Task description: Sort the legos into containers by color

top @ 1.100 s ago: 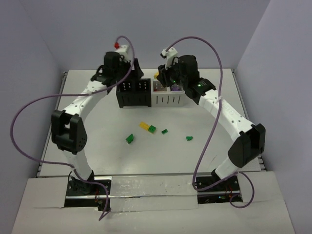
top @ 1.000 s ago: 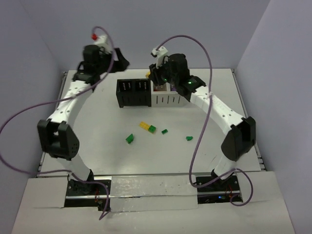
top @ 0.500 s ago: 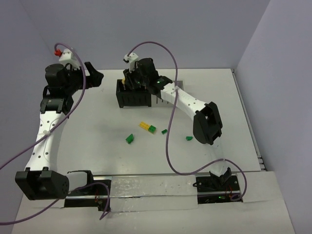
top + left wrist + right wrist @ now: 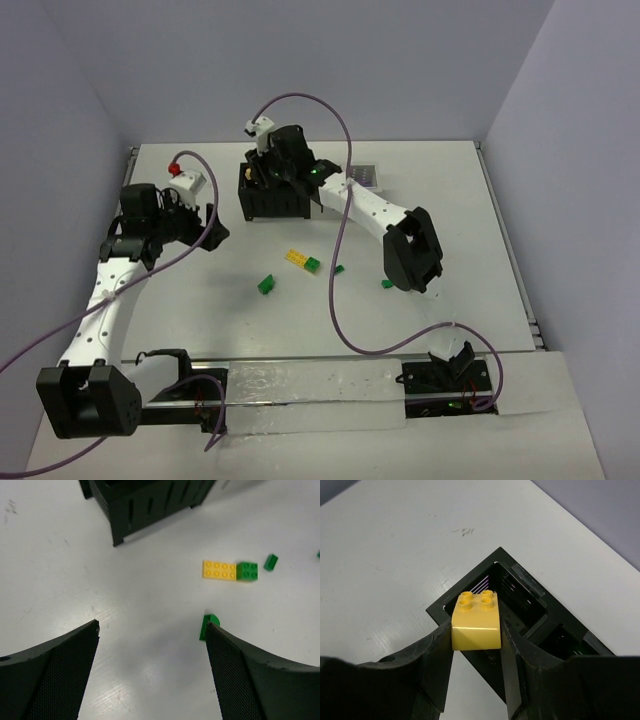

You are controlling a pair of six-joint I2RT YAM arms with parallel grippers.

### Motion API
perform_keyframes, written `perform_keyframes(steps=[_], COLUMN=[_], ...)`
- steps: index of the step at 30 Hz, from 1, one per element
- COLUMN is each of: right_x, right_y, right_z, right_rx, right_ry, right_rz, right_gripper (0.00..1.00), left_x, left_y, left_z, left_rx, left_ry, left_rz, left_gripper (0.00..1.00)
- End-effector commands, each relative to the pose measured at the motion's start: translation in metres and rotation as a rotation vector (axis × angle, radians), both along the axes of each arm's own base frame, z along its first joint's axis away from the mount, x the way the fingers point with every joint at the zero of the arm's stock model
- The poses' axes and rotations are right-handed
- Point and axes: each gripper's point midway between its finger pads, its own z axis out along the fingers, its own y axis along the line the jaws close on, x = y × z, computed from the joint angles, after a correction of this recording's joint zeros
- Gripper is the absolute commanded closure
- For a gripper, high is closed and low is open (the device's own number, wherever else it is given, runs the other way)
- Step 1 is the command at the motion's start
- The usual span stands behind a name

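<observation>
Now my right gripper (image 4: 476,642), clamping a yellow brick (image 4: 476,622), has swung over the black bin (image 4: 461,581) beneath, ready to drop; left gripper (image 4: 152,627), wide, has retreated to loose legos (image 4: 220,570) ahead.

Your left arm (image 4: 95,305) and right arm (image 4: 365,205) are white links with chunky black joints (image 4: 410,250), each trailing a loopy purple cable (image 4: 333,290). There's a red plug (image 4: 174,168) on the left wrist and a green light (image 4: 313,170) on the right. Claw pads (image 4: 67,667) are black with a fine mesh texture.
</observation>
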Motion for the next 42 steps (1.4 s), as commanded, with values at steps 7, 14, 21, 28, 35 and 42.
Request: perform_keyframes(steps=[7, 14, 21, 28, 35, 42], right_x=[-0.009, -0.015, -0.018, -0.034, -0.068, -0.095], right_y=[0.016, -0.013, -0.099, -0.202, -0.270, -0.321], right_z=[0.009, 0.076, 0.161, 0.165, 0.178, 0.143], right_rx=[0.059, 0.155, 0.254, 0.203, 0.135, -0.002], right_ry=[0.031, 0.003, -0.045, -0.069, -0.145, -0.127], right_rz=[0.033, -0.008, -0.122, -0.286, -0.389, -0.473], right_gripper=[0.27, 0.19, 0.14, 0.09, 0.08, 0.07], left_x=[-0.043, -0.054, -0.059, -0.053, -0.050, -0.044], left_y=[-0.023, -0.044, -0.085, -0.114, -0.123, -0.115], left_z=[-0.037, -0.067, -0.100, -0.132, -0.159, -0.166], left_rx=[0.062, 0.170, 0.229, 0.305, 0.358, 0.421], left_ry=[-0.081, -0.053, 0.050, 0.171, 0.313, 0.350], left_rz=[-0.311, -0.421, -0.491, -0.507, -0.499, -0.469], left_gripper=[0.11, 0.16, 0.16, 0.20, 0.47, 0.69])
